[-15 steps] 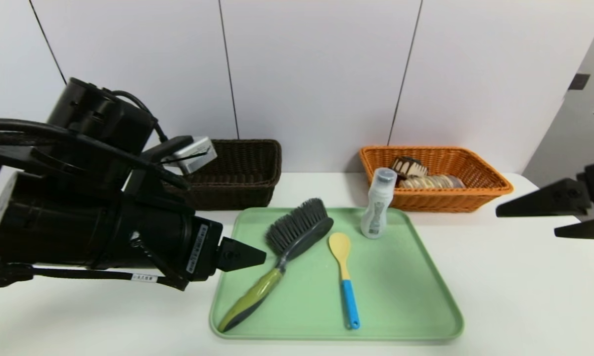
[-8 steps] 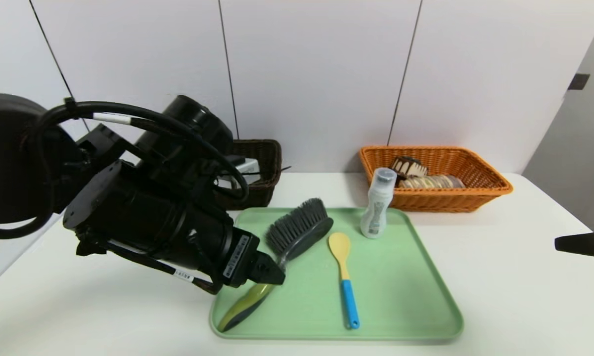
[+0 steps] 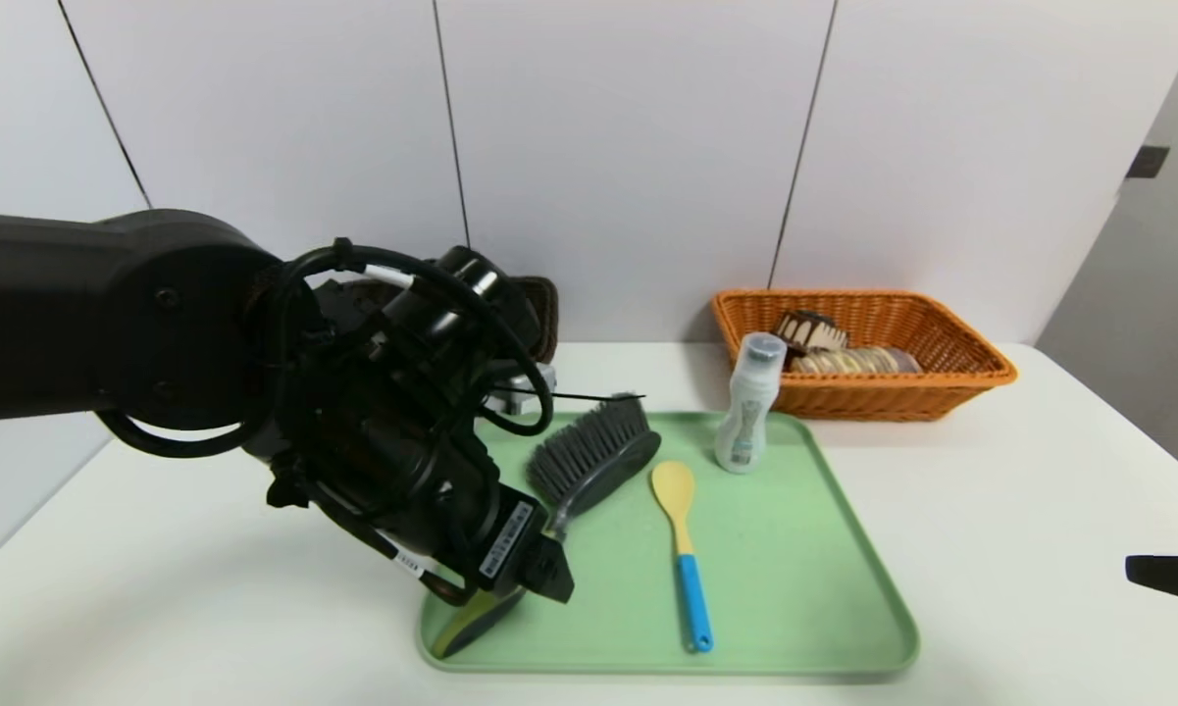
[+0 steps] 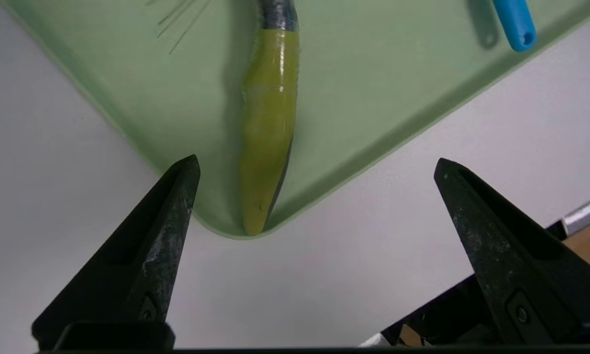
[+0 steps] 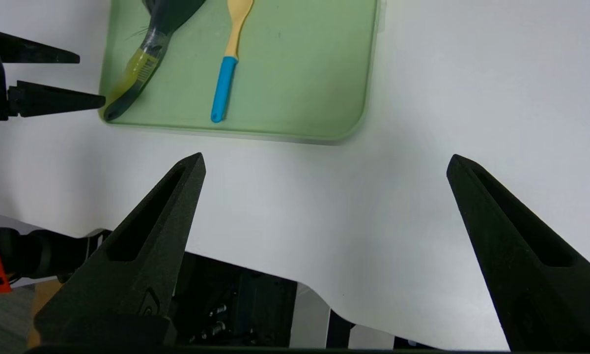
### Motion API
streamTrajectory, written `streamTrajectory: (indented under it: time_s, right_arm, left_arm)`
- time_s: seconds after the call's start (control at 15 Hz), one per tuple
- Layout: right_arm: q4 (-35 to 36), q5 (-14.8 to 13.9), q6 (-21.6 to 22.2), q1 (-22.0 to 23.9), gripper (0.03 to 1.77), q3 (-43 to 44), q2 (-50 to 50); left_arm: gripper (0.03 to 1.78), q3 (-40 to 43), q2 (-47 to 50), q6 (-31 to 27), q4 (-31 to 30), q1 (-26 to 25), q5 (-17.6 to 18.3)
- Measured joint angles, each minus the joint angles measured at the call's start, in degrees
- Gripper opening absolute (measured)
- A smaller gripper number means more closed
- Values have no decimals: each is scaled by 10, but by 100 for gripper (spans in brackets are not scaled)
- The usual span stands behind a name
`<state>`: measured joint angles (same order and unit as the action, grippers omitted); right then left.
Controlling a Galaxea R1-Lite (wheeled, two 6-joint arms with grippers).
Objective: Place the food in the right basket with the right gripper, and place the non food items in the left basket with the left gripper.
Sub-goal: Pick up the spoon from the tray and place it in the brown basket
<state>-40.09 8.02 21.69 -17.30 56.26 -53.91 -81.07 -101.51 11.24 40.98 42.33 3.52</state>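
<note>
The grey-bristled brush (image 3: 589, 449) lies slanted on the green tray (image 3: 804, 588). Its green handle (image 4: 267, 132) points to the tray's near left corner. My left gripper (image 3: 547, 580) hangs open just above that handle end (image 4: 317, 161), the jaws wide apart with nothing between them. The yellow spoon with blue handle (image 3: 682, 534) lies mid-tray, and the white bottle (image 3: 748, 412) stands at the tray's back. The cake wedge (image 3: 809, 331) and the braided loaf (image 3: 855, 361) sit in the orange basket (image 3: 951, 378). My right gripper (image 5: 326, 158) is open over the table's near right edge.
The dark brown basket (image 3: 547, 312) is mostly hidden behind my left arm, at the back left. White table surface surrounds the tray. A white panelled wall stands behind both baskets. The table's front edge (image 5: 295, 290) runs beneath the right gripper.
My left arm has swung down and rightward, bringing its gripper from left of the tray to above the brush handle's end. The right gripper has moved closer to me at the right edge.
</note>
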Motion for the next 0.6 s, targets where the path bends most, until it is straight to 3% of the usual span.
streamTrajectory:
  time_s: [0.2,0.6]
  right_arm:
    - [64,-1,0,-1,170,-55,14]
    - [68,-1,1,-1,170,-94,23]
  left_arm:
    - [169,-49,-22,19,0,6,-17]
    - [169,-220,-111,216,1,65,-16]
